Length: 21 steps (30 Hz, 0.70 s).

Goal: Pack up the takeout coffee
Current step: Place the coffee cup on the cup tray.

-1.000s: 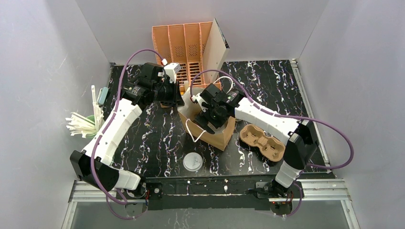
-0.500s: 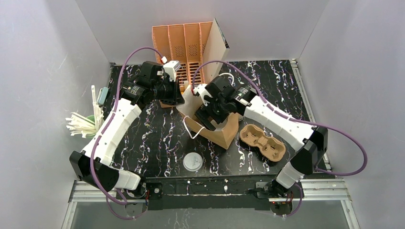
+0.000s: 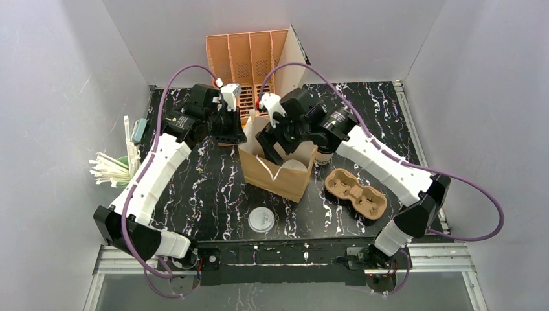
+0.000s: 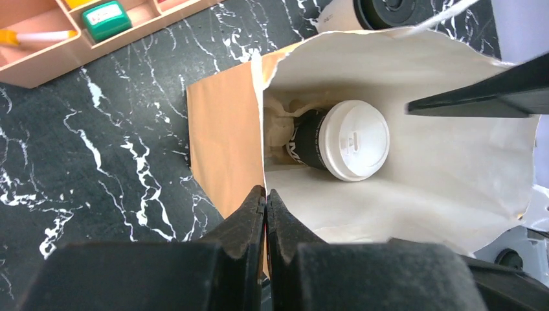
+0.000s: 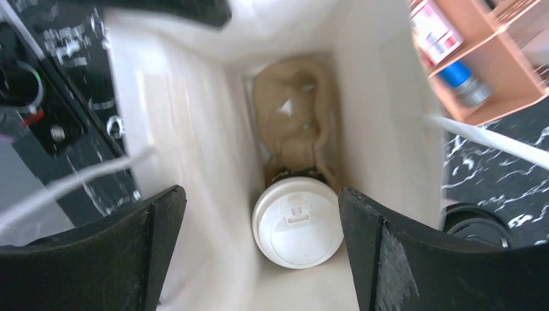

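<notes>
1. My left gripper (image 4: 265, 197) has its fingers pressed together, clamped on the rim of the brown paper bag (image 4: 223, 139). This is at lower centre of the left wrist view. In the top view this gripper (image 3: 238, 133) sits at the bag's upper left corner.
2. My right gripper (image 5: 259, 194) has its fingers (image 5: 123, 253) spread wide with nothing held. It hangs over the bag's open mouth and looks straight down inside. In the top view it (image 3: 275, 141) is at frame centre, over the bag.
3. The white paper cup (image 4: 340, 13) with its black lid (image 4: 388, 8) is outside the bag, just beside the bag's wall, at the top edge of the left wrist view. In the top view it (image 3: 322, 155) stands just right of the bag, partly hidden by the right arm. I cannot tell whether it touches the bag.
4. Inside the bag, at the bottom, is a dark-sleeved cup with a white lid (image 4: 355, 139). It also shows at lower centre of the right wrist view (image 5: 298, 223).
5. A tan moulded piece (image 5: 298, 116) lies deeper in the bag, touching that cup. I cannot tell what it is.
6. The cardboard cup carrier (image 3: 355, 192) is on the black marble table (image 3: 207, 188), right of the bag and apart from it.
7. The flat white lid (image 3: 261, 219) lies below the bag, lower centre.
8. The green cup of straws (image 3: 113, 170) is at the left edge and the orange organizer (image 3: 249, 61) at top centre.
</notes>
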{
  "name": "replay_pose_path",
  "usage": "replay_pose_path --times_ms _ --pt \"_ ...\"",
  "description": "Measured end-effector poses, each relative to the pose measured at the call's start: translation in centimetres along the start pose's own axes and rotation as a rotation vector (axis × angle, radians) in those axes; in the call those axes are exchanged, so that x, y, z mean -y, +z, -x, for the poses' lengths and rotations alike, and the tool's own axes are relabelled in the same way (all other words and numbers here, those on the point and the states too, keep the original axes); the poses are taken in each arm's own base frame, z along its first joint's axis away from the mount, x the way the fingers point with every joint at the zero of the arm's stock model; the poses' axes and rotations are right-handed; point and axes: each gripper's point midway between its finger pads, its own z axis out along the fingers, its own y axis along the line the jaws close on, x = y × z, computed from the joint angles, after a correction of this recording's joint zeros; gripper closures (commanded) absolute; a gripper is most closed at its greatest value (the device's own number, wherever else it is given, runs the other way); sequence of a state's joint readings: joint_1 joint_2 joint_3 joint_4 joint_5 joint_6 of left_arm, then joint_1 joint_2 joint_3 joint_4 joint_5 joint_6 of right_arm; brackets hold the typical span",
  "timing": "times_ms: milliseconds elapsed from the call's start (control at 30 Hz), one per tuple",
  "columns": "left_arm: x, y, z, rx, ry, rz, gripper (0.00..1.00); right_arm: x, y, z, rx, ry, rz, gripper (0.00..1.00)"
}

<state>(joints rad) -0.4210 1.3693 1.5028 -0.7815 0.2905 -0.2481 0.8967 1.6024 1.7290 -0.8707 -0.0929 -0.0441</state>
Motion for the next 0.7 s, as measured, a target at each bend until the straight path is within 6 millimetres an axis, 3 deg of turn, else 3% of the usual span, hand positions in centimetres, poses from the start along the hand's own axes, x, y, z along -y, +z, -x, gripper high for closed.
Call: replay_pose_path --times_ms 100,200,367,567,600,633,667,700 --pt "-0.4 -0.3 -0.1 0.002 -0.027 0.035 0.98 0.6 -1.1 3.0 0.098 0.012 -0.044 0.09" --pt "-0.7 -1.0 -0.3 0.012 -0.053 0.064 0.87 1.3 -1.9 4.5 0.152 0.052 -0.097 0.12" --pt "-0.6 -2.2 -0.5 0.030 -0.076 0.076 0.52 2.4 -2.9 5.3 0.187 0.158 -0.174 0.20" --pt "-0.7 -3.1 -0.3 0.043 -0.052 0.094 0.34 4.2 -6.6 5.5 0.254 0.312 -0.324 0.24" --pt "-0.7 -3.4 0.0 0.049 -0.035 0.095 0.27 4.6 -7.4 5.2 0.259 0.337 -0.355 0.26" --pt "-0.6 -3.7 0.5 0.060 -0.017 0.094 0.10 5.0 -8.1 5.0 0.263 0.361 -0.386 0.29" --pt "-0.4 -3.9 1.1 0.073 -0.001 0.093 0.03 5.3 -8.7 4.7 0.262 0.386 -0.416 0.32" --pt "-0.2 -4.2 2.0 0.092 0.022 0.087 0.02 5.6 -9.0 4.4 0.259 0.405 -0.437 0.33"
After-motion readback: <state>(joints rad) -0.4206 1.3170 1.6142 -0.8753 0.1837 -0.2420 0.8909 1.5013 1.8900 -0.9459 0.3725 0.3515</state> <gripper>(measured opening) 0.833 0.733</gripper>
